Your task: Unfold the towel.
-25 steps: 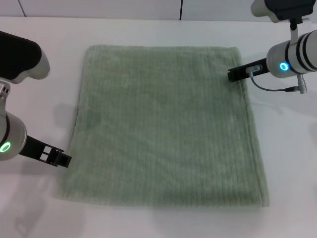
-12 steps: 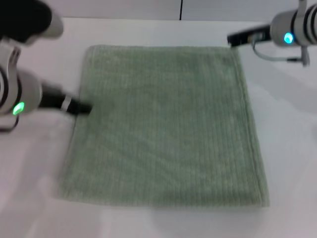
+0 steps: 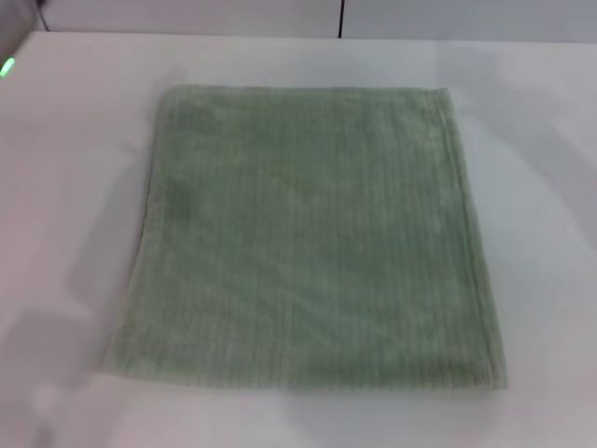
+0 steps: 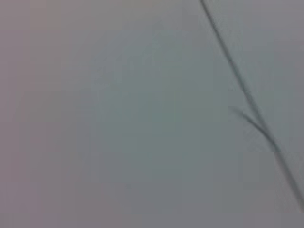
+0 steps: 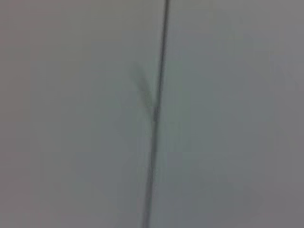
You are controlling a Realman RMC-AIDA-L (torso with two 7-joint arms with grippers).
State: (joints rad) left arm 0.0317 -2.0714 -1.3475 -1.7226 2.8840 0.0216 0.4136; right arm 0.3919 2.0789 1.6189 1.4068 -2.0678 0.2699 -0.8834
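The towel point(image 3: 308, 233) lies spread flat on the white table point(image 3: 541, 205) in the head view, a pale sage-green, roughly square cloth with fine ribbed lines and a hemmed edge down its right side. Neither gripper shows in the head view. Only a sliver of the left arm with a green light point(image 3: 7, 65) remains at the far upper left corner. Both wrist views show just a plain grey surface crossed by a thin dark seam, with no fingers and no cloth.
White table surface surrounds the towel on all sides. A dark vertical seam point(image 3: 341, 17) runs in the wall behind the table's far edge.
Both arms have withdrawn up and away from the towel's edges, and the right one has left the head view. The towel lies where it was, flat and unmoved.
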